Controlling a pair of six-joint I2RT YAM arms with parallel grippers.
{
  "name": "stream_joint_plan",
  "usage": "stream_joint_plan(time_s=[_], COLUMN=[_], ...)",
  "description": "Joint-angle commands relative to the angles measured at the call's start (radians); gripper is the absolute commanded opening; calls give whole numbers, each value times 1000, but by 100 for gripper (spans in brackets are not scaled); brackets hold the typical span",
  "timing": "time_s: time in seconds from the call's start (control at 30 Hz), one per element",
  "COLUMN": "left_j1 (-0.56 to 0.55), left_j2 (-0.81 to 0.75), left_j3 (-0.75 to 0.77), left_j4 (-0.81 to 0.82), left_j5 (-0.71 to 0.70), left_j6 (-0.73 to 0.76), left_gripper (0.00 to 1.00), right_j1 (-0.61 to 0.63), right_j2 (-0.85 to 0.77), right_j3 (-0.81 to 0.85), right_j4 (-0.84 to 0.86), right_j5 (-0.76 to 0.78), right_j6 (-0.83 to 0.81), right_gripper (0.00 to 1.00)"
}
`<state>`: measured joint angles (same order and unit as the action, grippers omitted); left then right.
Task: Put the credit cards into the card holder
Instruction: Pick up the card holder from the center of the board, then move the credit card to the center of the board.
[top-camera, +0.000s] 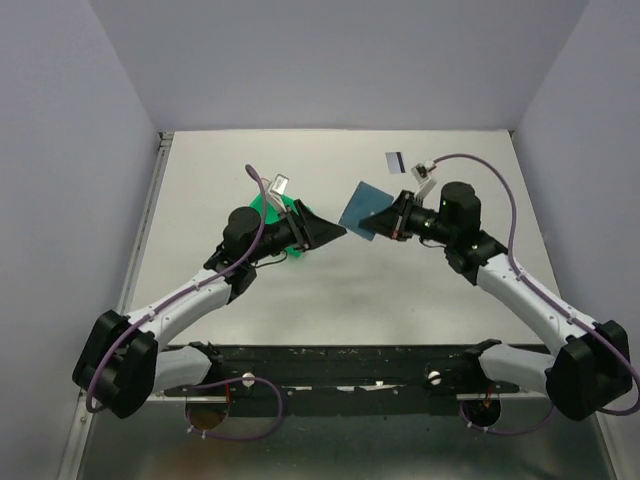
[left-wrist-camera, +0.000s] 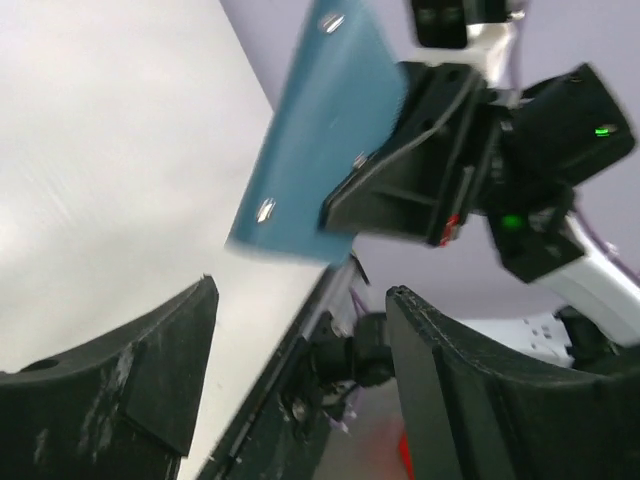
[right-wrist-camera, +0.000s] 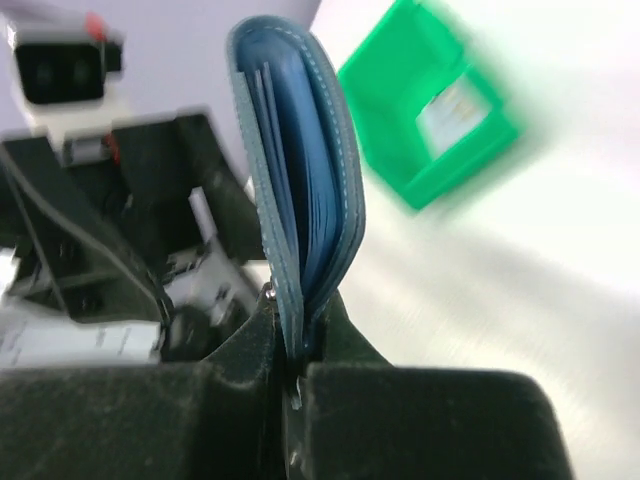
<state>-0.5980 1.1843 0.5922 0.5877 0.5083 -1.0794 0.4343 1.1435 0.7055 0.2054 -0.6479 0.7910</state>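
I can read no text, brand or number on any of my feeds. The pale card (right-wrist-camera: 455, 105) in the green bin (right-wrist-camera: 470, 165) carries yellowish marks, possibly print, too blurred on the right wrist view. The credit card (top-camera: 395, 160) on the desk (top-camera: 350, 295) shows me only a dark stripe

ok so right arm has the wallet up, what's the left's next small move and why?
Probably ease the left gripper forward so its open, empty fingers bracket the free edge of the card holder. The right gripper clamps it folded, off the table, so it likely needs opening before the credit card on the table can go in.
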Motion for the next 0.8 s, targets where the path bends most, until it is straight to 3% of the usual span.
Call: stream_joint_plan(time_s=[0.0, 0.1, 0.23, 0.57, 0.77], left_j1=[104, 148, 188, 237, 228], left_j2=[15, 63, 152, 241, 225], left_j3=[119, 188, 256, 310, 252], left_j4=[-207, -287, -280, -100, 90], left_j5=[2, 21, 47, 235, 317], left_j6=[99, 144, 165, 139, 42], left_gripper=[77, 77, 77, 82, 82], right_j1=[-41, -100, -124, -147, -147], right_j2=[111, 286, 409, 302, 295], right_j3=[332, 564, 719, 557, 499], right_j4=[-547, -719, -817, -720, -644], right_j5=[437, 406, 168, -413, -550], right_j6=[-315, -395, -510, -506, -463], right_gripper=[0, 0, 0, 0, 0])
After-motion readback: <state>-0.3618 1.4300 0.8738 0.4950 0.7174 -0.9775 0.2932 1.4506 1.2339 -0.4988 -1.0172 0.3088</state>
